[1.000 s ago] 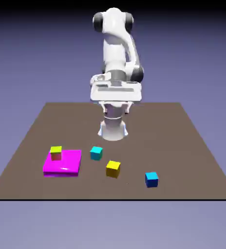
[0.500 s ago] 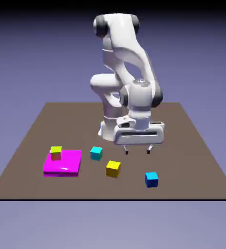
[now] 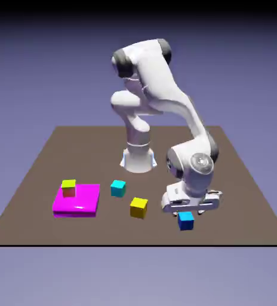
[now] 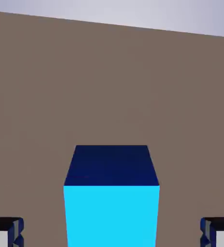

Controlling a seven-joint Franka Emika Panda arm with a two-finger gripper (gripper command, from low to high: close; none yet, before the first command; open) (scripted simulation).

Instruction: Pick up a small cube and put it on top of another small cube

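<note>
Got gripper (image 3: 188, 213) down low at the small deep-blue cube (image 3: 185, 222), near the table's front edge, toward the exterior view's right. Jaws wide open, holding nothing. See 2 grey fingertips (image 4: 6, 232) in the hand view, 1 at each bottom corner, with the cube between and a gap on either side. Can't tell the exact height of the tips over the table (image 3: 105, 230).

In the hand view, see 2 faces of the deep-blue cube: 1 bright cyan-blue, cut off by the bottom edge, and 1 dark navy above. Also see brown tabletop around, plus a pale strip past its slanting edge along the top.

In the exterior view, see white arm (image 3: 159, 77) bent over from its base (image 3: 138, 161), reaching down toward the exterior view's right, hand just behind and above the deep-blue cube.

Left of that cube in the exterior view, find yellow cube (image 3: 138, 208), apart from it, on the table. Farther left and a bit nearer the base, find lighter cyan cube (image 3: 118, 189), also on the table. At far left, find flat magenta block (image 3: 76, 204), with 1 small yellow-green-topped cube (image 3: 68, 189) at its back left part, reddish on the lower side. Count 4 small cubes in total.
</note>
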